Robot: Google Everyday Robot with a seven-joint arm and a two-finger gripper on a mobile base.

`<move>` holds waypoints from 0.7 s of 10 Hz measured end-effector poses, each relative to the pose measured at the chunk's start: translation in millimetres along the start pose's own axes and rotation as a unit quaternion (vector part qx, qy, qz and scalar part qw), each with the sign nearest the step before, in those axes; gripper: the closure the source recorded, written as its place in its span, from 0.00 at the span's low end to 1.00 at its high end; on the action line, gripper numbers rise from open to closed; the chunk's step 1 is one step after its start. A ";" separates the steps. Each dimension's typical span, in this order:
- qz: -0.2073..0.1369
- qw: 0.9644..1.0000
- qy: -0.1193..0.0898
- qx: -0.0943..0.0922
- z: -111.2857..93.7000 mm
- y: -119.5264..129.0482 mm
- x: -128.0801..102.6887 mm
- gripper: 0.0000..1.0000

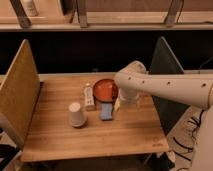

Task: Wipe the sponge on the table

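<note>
Hanging from the arm (165, 91) that enters from 3 o'clock, the claw (119, 103) sits well above the counter (55, 136). Its jaws are apart and nothing is seen between them. The sponge (106, 111) lies flat near the middle of the counter, free of the claw, which hangs higher up at about 2 o'clock. A red bowl (104, 90) sits close at the sponge's 12 o'clock. A white bottle (89, 96) lies at 10 o'clock, and a white cup (76, 114) stands apart at 9 o'clock.

Assessment: a free sponge with parted jaws above fits a reach to take it up. The sponge has not moved.

Recommendation: move the claw slowly and near vertically, keep the wrist off the bowl rim, and avoid nudging the sponge toward the bottle. Treat the bare wood at 6 o'clock as the safe margin.
</note>
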 end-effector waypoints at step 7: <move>-0.080 0.996 0.035 -0.003 25.8 48.3 -3.8 0.34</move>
